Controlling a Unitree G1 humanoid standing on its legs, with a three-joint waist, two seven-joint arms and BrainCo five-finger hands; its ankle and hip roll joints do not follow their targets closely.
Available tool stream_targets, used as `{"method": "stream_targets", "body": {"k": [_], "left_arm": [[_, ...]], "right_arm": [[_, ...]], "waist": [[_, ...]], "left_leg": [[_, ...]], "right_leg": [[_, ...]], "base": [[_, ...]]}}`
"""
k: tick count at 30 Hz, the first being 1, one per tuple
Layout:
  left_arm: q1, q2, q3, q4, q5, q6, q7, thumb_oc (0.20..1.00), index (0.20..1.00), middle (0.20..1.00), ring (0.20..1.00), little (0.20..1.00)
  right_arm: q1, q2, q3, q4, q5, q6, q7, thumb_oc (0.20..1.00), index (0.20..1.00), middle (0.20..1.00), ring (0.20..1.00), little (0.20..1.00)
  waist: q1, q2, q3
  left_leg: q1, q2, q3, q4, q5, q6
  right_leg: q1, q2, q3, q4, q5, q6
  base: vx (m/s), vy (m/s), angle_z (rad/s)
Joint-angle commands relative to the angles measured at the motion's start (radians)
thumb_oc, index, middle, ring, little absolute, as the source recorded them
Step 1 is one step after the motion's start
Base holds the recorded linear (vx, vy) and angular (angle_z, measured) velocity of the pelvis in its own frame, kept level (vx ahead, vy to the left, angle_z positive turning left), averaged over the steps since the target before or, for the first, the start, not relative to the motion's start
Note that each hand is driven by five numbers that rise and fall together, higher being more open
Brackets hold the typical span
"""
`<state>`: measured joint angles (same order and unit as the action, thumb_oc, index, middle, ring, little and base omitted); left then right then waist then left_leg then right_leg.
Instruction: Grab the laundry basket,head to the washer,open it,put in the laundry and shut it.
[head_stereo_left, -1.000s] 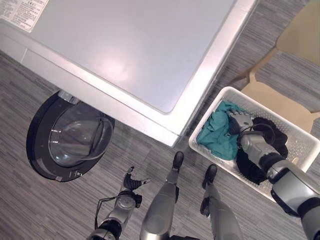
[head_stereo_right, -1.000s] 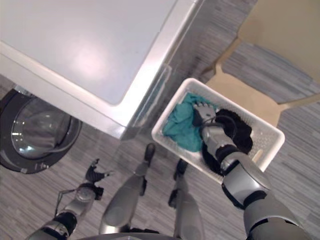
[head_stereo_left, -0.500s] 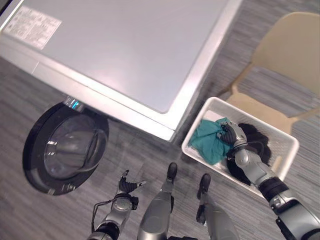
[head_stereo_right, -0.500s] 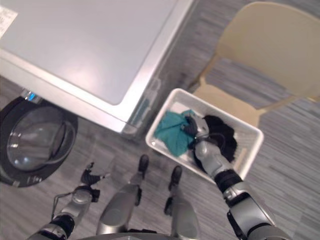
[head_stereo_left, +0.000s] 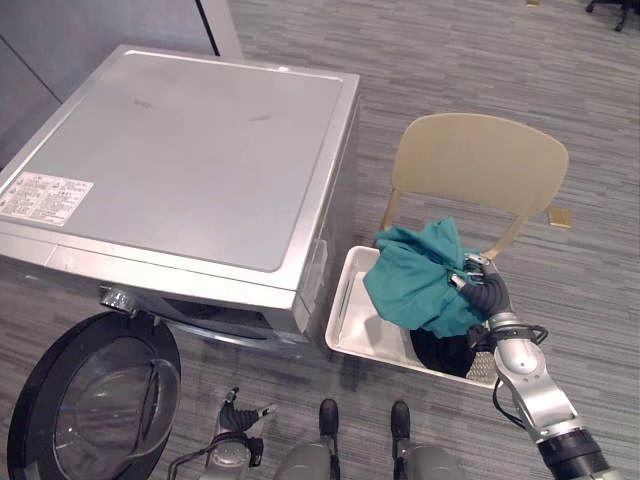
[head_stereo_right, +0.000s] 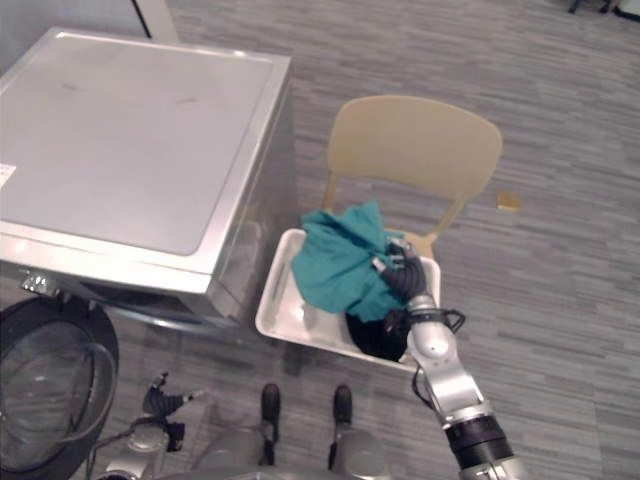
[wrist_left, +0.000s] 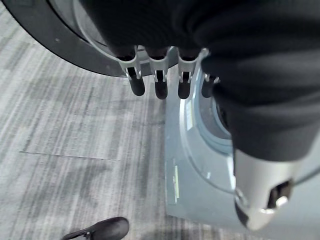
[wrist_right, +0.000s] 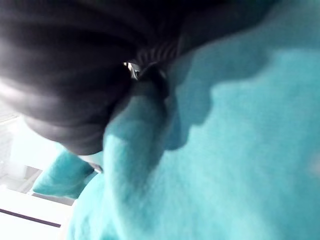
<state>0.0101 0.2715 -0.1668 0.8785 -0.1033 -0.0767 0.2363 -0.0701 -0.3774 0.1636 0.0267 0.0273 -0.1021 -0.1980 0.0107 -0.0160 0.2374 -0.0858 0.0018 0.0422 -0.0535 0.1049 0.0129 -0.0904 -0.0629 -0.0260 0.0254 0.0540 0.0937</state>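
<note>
The teal garment (head_stereo_left: 418, 277) hangs bunched above the white laundry basket (head_stereo_left: 352, 322), lifted clear of the basket's floor, with its lower folds drooping toward the dark clothing (head_stereo_left: 445, 352) that lies in the basket's near right corner. The right hand (head_stereo_left: 486, 292) grips the garment at its right edge, fingers curled into the cloth; in the right wrist view the teal fabric (wrist_right: 220, 150) presses right up against the hand's dark ribbed cover (wrist_right: 75, 65) and the fingers are buried in the folds. The basket sits on the grey striped floor (head_stereo_left: 600, 180) just beside the right side of the washer (head_stereo_left: 180, 170), between the machine and a beige chair (head_stereo_left: 475, 165) whose seat is touching or nearly touching the basket's far rim. The washer's flat grey top carries a white label (head_stereo_left: 45, 196) at its near left corner. Its round door (head_stereo_left: 95, 400), dark-rimmed with a clear bowl of glass, stands swung open at the machine's front, low on the robot's left. The left hand (head_stereo_left: 236, 413) hangs low near the floor, close to the open door, with its fingers straight and spread and nothing in them; in the left wrist view its dark fingertips (wrist_left: 159, 90) point toward the floor and the pale grey front panel of the washer (wrist_left: 200, 170)
</note>
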Motion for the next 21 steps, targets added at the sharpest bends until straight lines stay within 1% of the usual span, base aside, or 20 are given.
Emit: {"method": "stream_targets", "body": {"k": [1, 2, 3, 4, 5, 6, 7, 8, 9, 10, 11, 12, 13, 14, 15, 16, 18, 19, 20, 21], "left_arm": [[-0.020, 0.041, 0.001, -0.009, 0.026, -0.013, 0.016, 1.000, 1.000, 1.000, 1.000, 1.000], [-0.017, 0.045, 0.000, -0.028, 0.025, -0.016, 0.018, 1.000, 1.000, 1.000, 1.000, 1.000], [-0.011, 0.051, 0.000, -0.045, 0.023, -0.023, 0.020, 1.000, 1.000, 1.000, 1.000, 1.000], [-0.001, 0.050, -0.002, -0.081, 0.015, -0.025, 0.022, 1.000, 1.000, 1.000, 1.000, 1.000], [0.010, 0.047, -0.001, -0.129, 0.000, -0.032, 0.025, 1.000, 1.000, 1.000, 1.000, 1.000], [0.014, 0.047, -0.003, -0.170, -0.015, -0.040, 0.030, 1.000, 1.000, 1.000, 1.000, 1.000], [0.015, 0.047, -0.003, -0.172, -0.015, -0.039, 0.030, 1.000, 1.000, 1.000, 1.000, 1.000], [0.024, 0.045, -0.008, -0.223, -0.032, -0.045, 0.030, 1.000, 1.000, 1.000, 1.000, 1.000], [0.036, 0.040, -0.004, -0.272, -0.050, -0.049, 0.024, 1.000, 1.000, 1.000, 1.000, 1.000], [0.045, 0.034, -0.008, -0.343, -0.072, -0.066, 0.015, 1.000, 1.000, 1.000, 1.000, 1.000], [0.045, 0.034, -0.008, -0.344, -0.072, -0.065, 0.014, 1.000, 1.000, 1.000, 1.000, 1.000], [0.054, 0.041, -0.013, -0.398, -0.073, -0.075, 0.004, 1.000, 1.000, 1.000, 1.000, 1.000], [0.065, 0.048, -0.017, -0.442, -0.073, -0.082, -0.009, 1.000, 1.000, 1.000, 1.000, 1.000], [0.076, 0.069, -0.028, -0.531, -0.072, -0.104, -0.031, 1.000, 1.000, 1.000, 1.000, 1.000], [0.076, 0.069, -0.028, -0.532, -0.072, -0.103, -0.032, 1.000, 1.000, 1.000, 1.000, 1.000], [0.077, 0.079, -0.035, -0.565, -0.060, -0.112, -0.040, 1.000, 1.000, 1.000, 1.000, 1.000], [0.073, 0.101, -0.052, -0.652, -0.044, -0.131, -0.047, 1.000, 1.000, 1.000, 1.000, 1.000], [0.076, 0.108, -0.056, -0.675, -0.036, -0.136, -0.054, 1.000, 1.000, 1.000, 1.000, 1.000], [0.065, 0.116, -0.069, -0.708, -0.023, -0.141, -0.053, 1.000, 1.000, 1.000, 1.000, 1.000], [0.045, 0.135, -0.087, -0.768, 0.017, -0.149, -0.050, 1.000, 1.000, 1.000, 1.000, 1.000]], "right_arm": [[-0.026, -0.002, -0.024, -0.128, 0.038, -0.105, 0.019, 0.200, 0.200, 0.200, 0.200, 0.200], [-0.014, -0.001, -0.032, -0.143, 0.033, -0.107, 0.022, 0.200, 0.200, 0.200, 0.200, 0.200], [-0.012, -0.003, -0.031, -0.149, 0.027, -0.116, 0.022, 0.200, 0.200, 0.200, 0.200, 0.200], [-0.013, -0.006, -0.031, -0.168, 0.010, -0.111, 0.023, 0.200, 0.200, 0.200, 0.200, 0.200], [-0.031, -0.005, -0.012, -0.165, 0.019, -0.114, 0.026, 0.200, 0.200, 0.200, 0.200, 0.200], [-0.042, -0.012, -0.006, -0.164, 0.029, -0.122, 0.021, 0.200, 0.200, 0.200, 0.200, 0.200], [-0.043, -0.012, -0.006, -0.162, 0.029, -0.123, 0.020, 0.200, 0.200, 0.200, 0.200, 0.200], [-0.050, -0.020, -0.004, -0.170, 0.031, -0.123, 0.016, 0.200, 0.200, 0.200, 0.200, 0.200], [-0.054, -0.030, -0.006, -0.176, 0.030, -0.119, 0.019, 0.200, 0.200, 0.200, 0.200, 0.200], [-0.074, -0.058, -0.008, -0.173, 0.018, -0.120, 0.010, 0.200, 0.200, 0.200, 0.200, 0.200], [-0.075, -0.059, -0.008, -0.173, 0.018, -0.120, 0.010, 0.200, 0.200, 0.200, 0.200, 0.200], [-0.082, -0.071, -0.013, -0.180, 0.015, -0.118, 0.013, 0.200, 0.200, 0.200, 0.200, 0.200], [-0.083, -0.075, -0.016, -0.187, 0.016, -0.118, 0.016, 0.200, 0.200, 0.200, 0.200, 0.200], [-0.092, -0.083, -0.017, -0.208, 0.028, -0.125, 0.023, 0.200, 0.200, 0.200, 0.200, 0.200], [-0.093, -0.083, -0.017, -0.208, 0.028, -0.125, 0.023, 0.200, 0.200, 0.200, 0.200, 0.200], [-0.094, -0.080, -0.015, -0.214, 0.040, -0.129, 0.035, 0.200, 0.200, 0.200, 0.200, 0.200], [-0.099, -0.073, -0.002, -0.225, 0.066, -0.139, 0.056, 0.200, 0.200, 0.200, 0.200, 0.200], [-0.095, -0.071, 0.001, -0.231, 0.073, -0.138, 0.067, 0.200, 0.200, 0.200, 0.200, 0.200], [-0.092, -0.066, 0.007, -0.241, 0.085, -0.141, 0.081, 0.200, 0.200, 0.200, 0.200, 0.200], [-0.098, -0.061, 0.028, -0.241, 0.110, -0.137, 0.099, 0.200, 0.200, 0.200, 0.200, 0.200]], "waist": [[0.033, -0.009, -0.018], [0.039, -0.007, -0.032], [0.054, -0.014, -0.044], [0.069, -0.018, -0.048], [0.090, -0.021, -0.052], [0.100, -0.016, -0.049], [0.097, -0.016, -0.051], [0.105, -0.007, -0.041], [0.104, 0.005, -0.034], [0.100, 0.013, -0.008], [0.099, 0.016, -0.011], [0.092, 0.011, -0.008], [0.086, 0.011, -0.016], [0.076, -0.007, -0.019], [0.074, -0.006, -0.021], [0.070, -0.011, -0.026], [0.059, -0.016, -0.039], [0.048, -0.014, -0.052], [0.038, -0.014, -0.059], [0.040, -0.016, -0.073]], "left_leg": [[-0.050, -0.005, -0.057, 0.069, -0.096, 0.002], [-0.068, -0.001, -0.069, 0.071, -0.086, -0.001], [-0.089, -0.002, -0.077, 0.079, -0.079, -0.004], [-0.102, 0.001, -0.092, 0.079, -0.063, -0.012], [-0.140, 0.001, -0.105, 0.076, -0.017, -0.041], [-0.168, 0.003, -0.114, 0.071, 0.018, -0.062], [-0.170, 0.003, -0.117, 0.070, 0.020, -0.063], [-0.199, 0.004, -0.127, 0.056, 0.057, -0.086], [-0.220, 0.002, -0.138, 0.037, 0.081, -0.107], [-0.241, -0.011, -0.104, 0.035, 0.073, -0.109], [-0.246, -0.008, -0.106, 0.036, 0.074, -0.109], [-0.236, -0.006, -0.066, 0.051, 0.045, -0.095], [-0.229, 0.002, -0.046, 0.072, 0.024, -0.085], [-0.197, 0.007, -0.023, 0.163, -0.057, -0.065], [-0.201, 0.007, -0.025, 0.164, -0.055, -0.064], [-0.179, 0.009, -0.022, 0.175, -0.087, -0.062], [-0.101, 0.026, -0.006, 0.175, -0.129, -0.064], [-0.065, 0.037, 0.009, 0.145, -0.125, -0.066], [-0.044, 0.047, 0.027, 0.115, -0.109, -0.072], [-0.042, 0.046, 0.032, 0.078, -0.093, -0.077]], "right_leg": [[0.012, -0.012, 0.046, 0.225, -0.116, 0.060], [0.022, -0.003, 0.062, 0.243, -0.119, 0.055], [0.066, -0.002, 0.072, 0.224, -0.134, 0.052], [0.093, 0.011, 0.075, 0.194, -0.184, 0.032], [0.120, 0.034, 0.061, 0.126, -0.230, 0.000], [0.123, 0.047, 0.049, 0.085, -0.235, -0.014], [0.123, 0.048, 0.046, 0.083, -0.234, -0.014], [0.121, 0.071, 0.047, 0.049, -0.238, -0.030], [0.106, 0.081, 0.028, 0.034, -0.231, -0.036], [0.086, 0.071, -0.017, 0.014, -0.207, -0.036], [0.083, 0.074, -0.018, 0.012, -0.203, -0.036], [0.071, 0.058, -0.049, 0.005, -0.188, -0.030], [0.059, 0.047, -0.082, -0.004, -0.175, -0.024], [0.049, 0.013, -0.141, -0.021, -0.156, -0.024], [0.047, 0.014, -0.143, -0.022, -0.154, -0.024], [0.048, 0.007, -0.160, -0.027, -0.149, -0.024], [0.053, -0.001, -0.200, -0.035, -0.145, -0.027], [0.057, 0.001, -0.220, -0.042, -0.143, -0.026], [0.064, 0.000, -0.243, -0.051, -0.138, -0.023], [0.077, -0.003, -0.264, -0.061, -0.132, -0.020]], "base": [[-0.19, -0.158, 0.39], [-0.18, -0.212, 0.45], [-0.18, -0.247, 0.56], [-0.24, -0.317, 0.75], [-0.27, -0.324, 0.67], [-0.21, -0.237, 0.47], [-0.21, -0.213, 0.40], [-0.23, -0.174, 0.37], [-0.48, -0.235, 0.83], [-0.36, -0.121, 0.99], [-0.38, -0.089, 1.22], [-0.21, -0.044, 1.25], [-0.36, -0.096, 1.23], [-0.24, -0.067, 1.07], [-0.20, -0.063, 1.16], [-0.07, -0.030, 1.11], [-0.08, -0.016, 0.81], [-0.04, 0.030, 0.52], [-0.01, 0.075, 0.93], [0.03, 0.096, 1.08]]}}
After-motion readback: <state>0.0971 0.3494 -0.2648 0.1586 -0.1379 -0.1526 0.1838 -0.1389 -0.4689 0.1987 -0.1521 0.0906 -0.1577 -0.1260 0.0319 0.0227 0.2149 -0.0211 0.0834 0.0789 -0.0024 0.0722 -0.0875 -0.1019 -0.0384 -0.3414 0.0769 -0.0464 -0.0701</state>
